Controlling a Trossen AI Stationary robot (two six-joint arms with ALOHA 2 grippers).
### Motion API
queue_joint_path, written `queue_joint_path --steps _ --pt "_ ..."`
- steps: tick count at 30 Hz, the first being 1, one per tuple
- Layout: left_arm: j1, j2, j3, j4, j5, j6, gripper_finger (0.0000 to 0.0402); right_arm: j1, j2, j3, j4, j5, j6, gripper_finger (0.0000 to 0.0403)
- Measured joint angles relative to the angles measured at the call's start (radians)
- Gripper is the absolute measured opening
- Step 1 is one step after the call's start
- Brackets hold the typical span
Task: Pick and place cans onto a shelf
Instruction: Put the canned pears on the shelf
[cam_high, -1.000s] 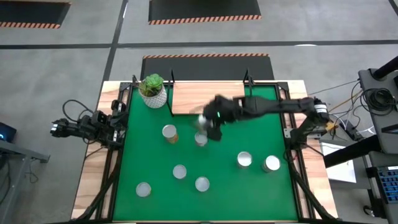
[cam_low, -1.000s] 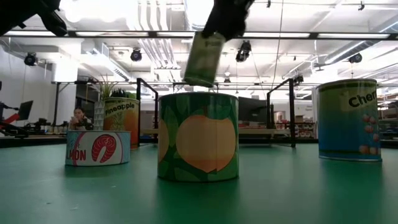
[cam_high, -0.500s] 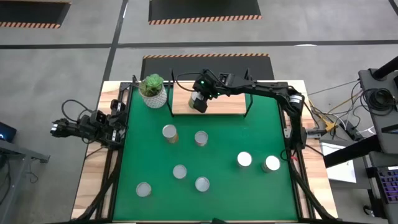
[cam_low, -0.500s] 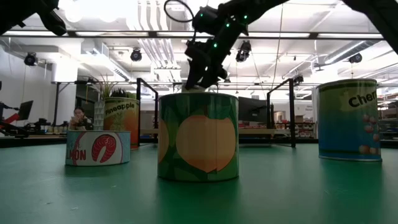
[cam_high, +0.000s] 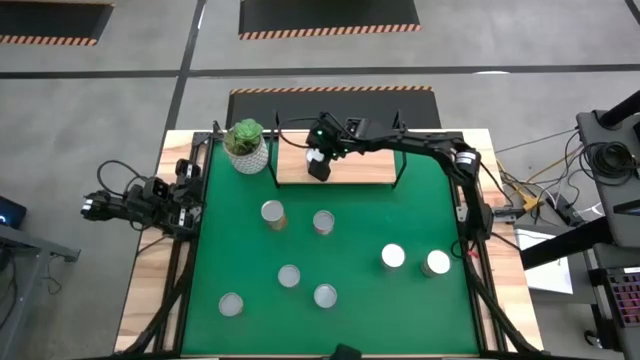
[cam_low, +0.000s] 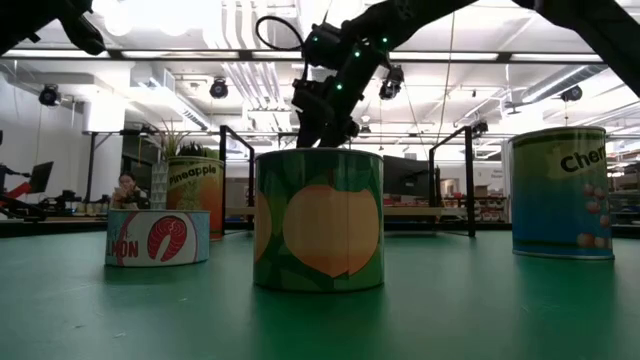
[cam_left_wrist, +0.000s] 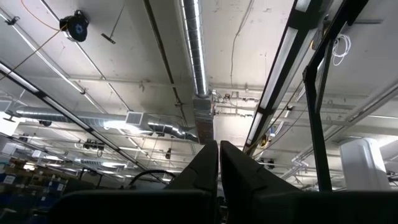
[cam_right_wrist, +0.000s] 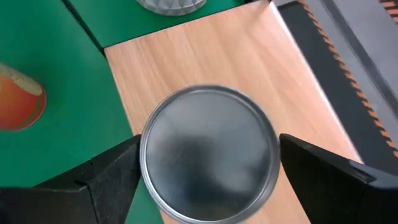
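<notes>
1. Green matting covers the table (cam_high: 330, 250) in the high view, with the shelf (cam_high: 360, 165) along its far edge beside a potted plant (cam_high: 246, 145). The right arm reaches across from the right side, its right gripper (cam_high: 319, 163) over the shelf's left part, where one can (cam_high: 319, 168) sits under it. Seven other cans (cam_high: 325, 295) stand spread on the mat, well apart from the shelf. The left arm (cam_high: 140, 203) waits folded off the table's left edge.

2. Low view: a big orange-labelled can (cam_low: 319, 220) fills the foreground, and the right arm's wrist (cam_low: 330, 85) hangs above and behind it, pointing down. A salmon can (cam_low: 157, 237) and a blue can (cam_low: 560, 193) flank it.

3. Left wrist view: the left gripper (cam_left_wrist: 218, 163) points at the ceiling, its fingers pressed together on nothing.

4. Right wrist view: the silvery can top (cam_right_wrist: 208, 152) lies between the dark fingers (cam_right_wrist: 109, 177), which stand apart with a gap on each side, so the can seems released onto the wood, near the board's edge by the mat. The risk, I judge, is in lifting away: a finger dragging the rim could tip the can or nudge it off that near edge.
</notes>
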Motion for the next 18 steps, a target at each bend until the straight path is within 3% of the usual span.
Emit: queue_joint_path --steps 10,18 --pt "0.000 0.000 0.000 0.002 0.000 0.000 0.0000 0.001 -0.107 0.075 -0.134 0.000 -0.008 0.0346" --pt "0.000 0.000 0.000 0.004 0.000 0.001 0.0000 0.006 -0.190 0.020 -0.277 -0.001 -0.058 0.0290"
